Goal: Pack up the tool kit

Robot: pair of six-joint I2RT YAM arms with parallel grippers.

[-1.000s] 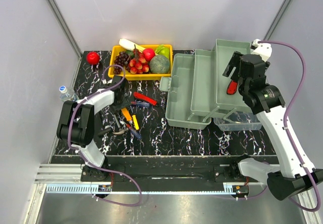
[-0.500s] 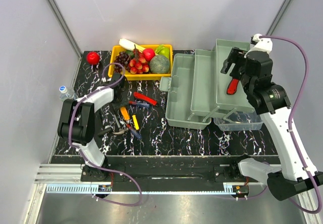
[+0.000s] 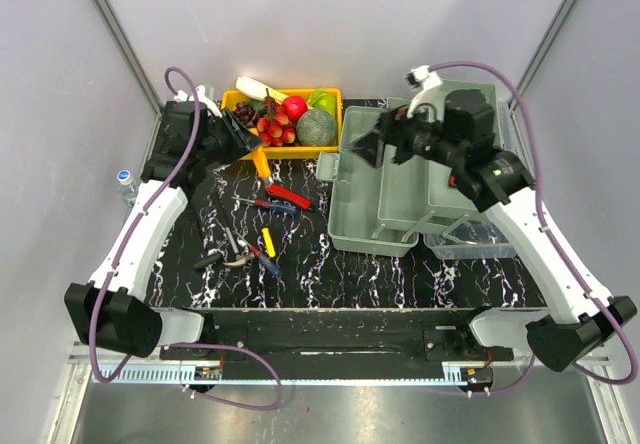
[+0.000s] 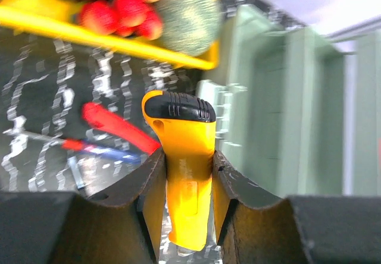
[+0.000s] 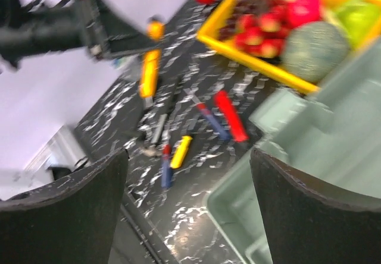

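Toolbox [image 3: 362, 219] lies open, its grey-green trays spread apart. Left of it, the left gripper [image 3: 247, 144] is clamped on a yellow-handled tool [image 4: 181, 157] with a black end and holds it off the table [image 3: 330, 274]. A red-handled tool [image 3: 288, 196], a screwdriver [image 3: 270, 205] and a small yellow tool [image 3: 268, 243] lie loose nearer the toolbox's left wall. Above the toolbox's left half, the right gripper [image 3: 368, 147] hangs with its fingers wide apart, holding nothing.

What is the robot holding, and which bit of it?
The left hand pinches a yellow tool by its middle, black end sticking out. The right hand is open, empty.
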